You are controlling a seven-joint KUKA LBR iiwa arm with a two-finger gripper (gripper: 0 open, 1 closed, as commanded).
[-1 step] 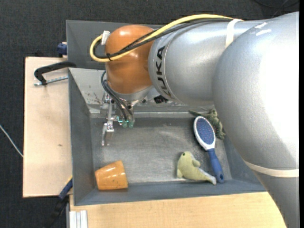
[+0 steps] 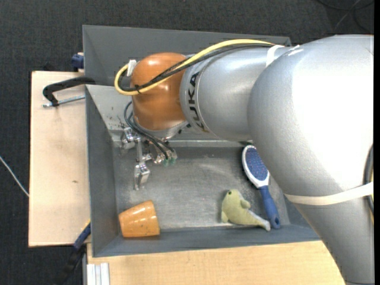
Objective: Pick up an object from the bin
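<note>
Gripper at 10 o'clock in bin, above bare floor; its spread cannot be told. Orange cup at 7 o'clock, brush at 4.

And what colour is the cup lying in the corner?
The cup is orange, clearest in the camera view.

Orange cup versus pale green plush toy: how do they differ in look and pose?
The orange cup is smooth and tapered; the plush toy is pale green, soft and animal-shaped. The cup lies on its side at the view's left; the toy lies at the right, beside a blue-handled brush. The cup is nearer the gripper than the toy. Both rest on the bin floor by the same wall.
</note>
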